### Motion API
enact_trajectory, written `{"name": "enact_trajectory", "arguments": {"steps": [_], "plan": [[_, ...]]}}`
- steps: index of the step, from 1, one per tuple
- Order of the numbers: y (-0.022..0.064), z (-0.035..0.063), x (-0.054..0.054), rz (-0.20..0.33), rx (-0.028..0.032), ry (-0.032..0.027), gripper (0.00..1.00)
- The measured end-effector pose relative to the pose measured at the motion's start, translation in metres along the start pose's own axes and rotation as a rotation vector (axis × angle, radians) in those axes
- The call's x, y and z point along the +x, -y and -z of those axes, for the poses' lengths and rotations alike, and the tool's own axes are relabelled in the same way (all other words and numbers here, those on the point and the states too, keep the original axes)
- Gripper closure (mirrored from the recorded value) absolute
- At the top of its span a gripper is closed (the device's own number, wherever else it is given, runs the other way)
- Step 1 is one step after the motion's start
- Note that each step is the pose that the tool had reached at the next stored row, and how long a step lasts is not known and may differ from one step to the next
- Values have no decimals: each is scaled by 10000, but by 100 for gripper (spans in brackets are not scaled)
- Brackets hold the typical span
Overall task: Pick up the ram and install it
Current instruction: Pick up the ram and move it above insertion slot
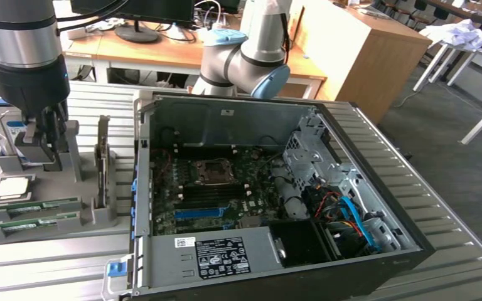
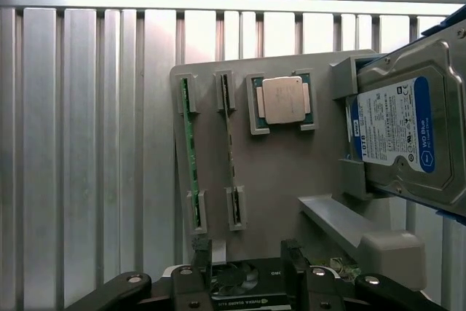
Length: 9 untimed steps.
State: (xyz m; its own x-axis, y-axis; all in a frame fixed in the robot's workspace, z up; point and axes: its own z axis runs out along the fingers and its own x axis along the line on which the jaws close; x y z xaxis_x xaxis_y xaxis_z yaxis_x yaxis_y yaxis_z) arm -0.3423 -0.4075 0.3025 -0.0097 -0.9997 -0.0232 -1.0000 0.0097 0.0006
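Ram (image 2: 191, 143) stands edge-on in its holder (image 2: 284, 180), spread gripper (image 2: 247, 251) partly cropped.

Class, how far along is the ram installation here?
Done: nothing visible yet; both ram sticks sit in the grey holder. In hand: the open claw hovers over that holder, gripping nothing. Left: lifting a stick and seating it in the open computer case.

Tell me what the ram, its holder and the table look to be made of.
The ram: green circuit board, matt, seen edge-on, probably fibreglass laminate. The holder: flat grey, moulded slots, likely plastic, possibly printed. The table: ribbed silvery slats with a soft sheen, apparently aluminium.
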Motion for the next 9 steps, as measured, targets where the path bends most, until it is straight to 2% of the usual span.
{"name": "enact_trajectory", "arguments": {"steps": [9], "plan": [[-4, -19, 2, 0, -1, 0, 50]]}}
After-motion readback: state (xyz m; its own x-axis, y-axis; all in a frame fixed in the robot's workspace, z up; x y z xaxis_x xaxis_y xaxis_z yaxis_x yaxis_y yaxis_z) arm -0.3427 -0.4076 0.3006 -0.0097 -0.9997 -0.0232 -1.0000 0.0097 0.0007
